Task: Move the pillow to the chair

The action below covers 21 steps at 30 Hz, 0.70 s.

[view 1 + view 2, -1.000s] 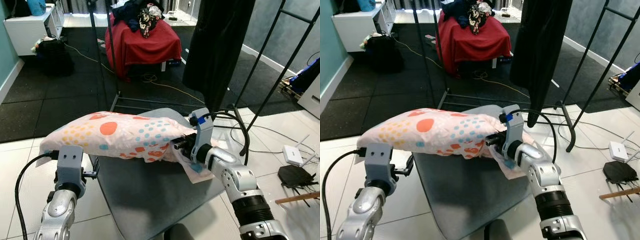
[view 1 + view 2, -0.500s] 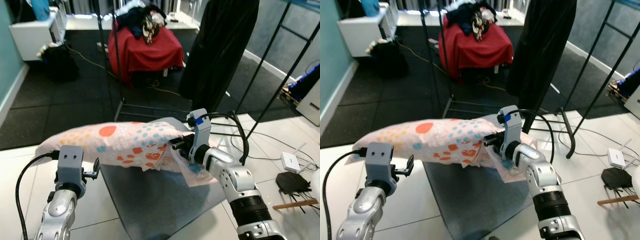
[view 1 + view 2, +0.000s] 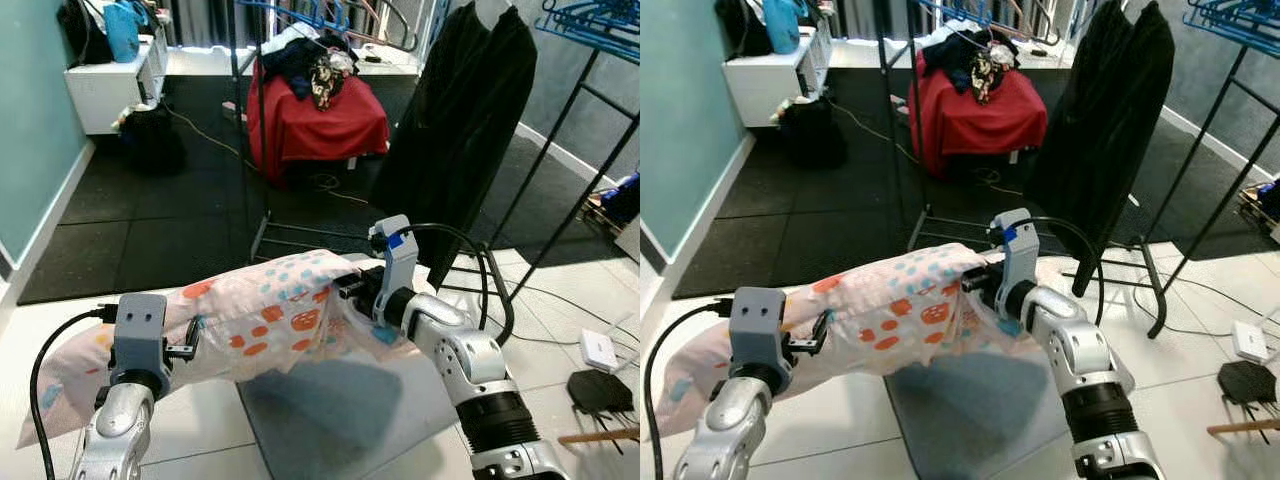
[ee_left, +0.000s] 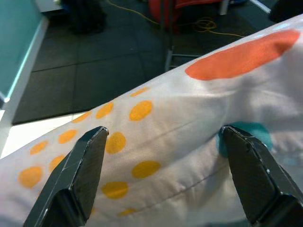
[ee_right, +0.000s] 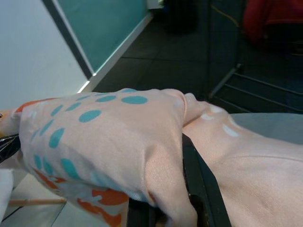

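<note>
Across the lower middle of the head views, the right gripper holds one long pale-pink fabric pillow [image 3: 240, 325] dotted in orange, teal and yellow. Right gripper [image 5: 189, 189], just right of centre, is clamped on the pillow's end; bunched cloth hides most of its fingers, with one black finger [image 5: 199, 179] showing. Left gripper [image 4: 165, 175], at lower left, has both black fingers [image 4: 75, 175] spread wide against the pillow's side, and they do not pinch the cloth. The pillow hangs from the right gripper, sagging toward the lower left corner, above one grey chair seat [image 3: 340, 410]. One chair draped in red cloth [image 3: 315, 125], heaped with dark clothes, stands well apart at upper centre. One black garment [image 3: 455, 130] hangs on a rack at the upper right.
</note>
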### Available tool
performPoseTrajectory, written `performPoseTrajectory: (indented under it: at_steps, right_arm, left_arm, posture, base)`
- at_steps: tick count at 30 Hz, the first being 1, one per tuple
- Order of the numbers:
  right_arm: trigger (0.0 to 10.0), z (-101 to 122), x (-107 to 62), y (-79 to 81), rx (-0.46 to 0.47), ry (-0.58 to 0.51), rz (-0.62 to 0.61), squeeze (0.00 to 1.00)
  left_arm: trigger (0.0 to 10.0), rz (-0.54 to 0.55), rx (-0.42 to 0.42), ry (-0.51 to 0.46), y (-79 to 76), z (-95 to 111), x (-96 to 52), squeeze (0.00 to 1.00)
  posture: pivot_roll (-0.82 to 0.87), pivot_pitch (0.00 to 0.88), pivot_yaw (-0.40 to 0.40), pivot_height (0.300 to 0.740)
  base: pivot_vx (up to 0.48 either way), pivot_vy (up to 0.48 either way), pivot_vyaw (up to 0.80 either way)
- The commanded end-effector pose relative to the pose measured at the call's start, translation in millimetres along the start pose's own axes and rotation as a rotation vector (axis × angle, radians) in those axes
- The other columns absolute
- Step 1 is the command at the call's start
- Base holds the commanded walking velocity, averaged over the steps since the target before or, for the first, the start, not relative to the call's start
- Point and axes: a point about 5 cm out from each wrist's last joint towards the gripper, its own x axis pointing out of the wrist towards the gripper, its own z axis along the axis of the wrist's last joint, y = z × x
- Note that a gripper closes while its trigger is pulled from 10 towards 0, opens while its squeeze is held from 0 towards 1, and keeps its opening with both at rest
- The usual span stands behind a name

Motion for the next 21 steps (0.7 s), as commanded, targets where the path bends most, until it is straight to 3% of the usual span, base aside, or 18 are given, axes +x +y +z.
performPoseTrajectory:
  at_steps: [1, 6, 7, 8, 17, 21]
  right_arm:
    - [0.0, 19.9, -2.9, 1.2, -0.006, -0.098, 0.02, 0.0]
    - [0.0, 17.8, -3.0, 2.2, -0.004, -0.103, 0.023, 0.0]
    - [8.0, 14.0, -3.5, 1.9, -0.008, -0.085, 0.013, 0.0]
    - [10.0, 10.3, -4.9, 1.3, 0.001, -0.076, 0.005, 0.0]
    - [10.0, 2.7, -11.4, -0.1, 0.014, -0.075, -0.006, 0.0]
    - [10.0, 2.2, -13.7, -3.8, 0.015, -0.079, -0.024, 0.0]
  left_arm:
    - [10.0, 0.002, -0.029, 0.019, -3.8, -4.2, -0.8, 0.0]
    - [10.0, 0.011, -0.063, 0.05, -4.6, -9.3, -1.3, 0.0]
    - [10.0, 0.014, -0.066, 0.064, -4.7, -12.2, -2.8, 0.0]
    - [10.0, 0.013, -0.061, 0.075, -4.9, -14.7, -5.3, 0.0]
    - [10.0, 0.009, -0.074, 0.098, -4.9, -21.2, -15.9, 0.0]
    - [10.0, 0.003, -0.091, 0.105, -7.4, -23.3, -20.9, 0.0]
  posture:
    - [-0.16, 0.036, -0.059, 0.74]
    - [-0.16, 0.038, -0.058, 0.74]
    - [-0.16, 0.035, -0.059, 0.74]
    - [-0.16, 0.034, -0.058, 0.74]
    - [-0.16, 0.024, -0.056, 0.74]
    - [-0.16, 0.017, -0.056, 0.74]
  base:
    - [0.0, 0.0, 0.0]
    - [0.0, 0.0, 0.0]
    - [0.0, 0.0, 0.0]
    - [0.0, 0.0, 0.0]
    - [0.0, 0.0, 0.0]
    - [0.0, -0.414, 0.0]
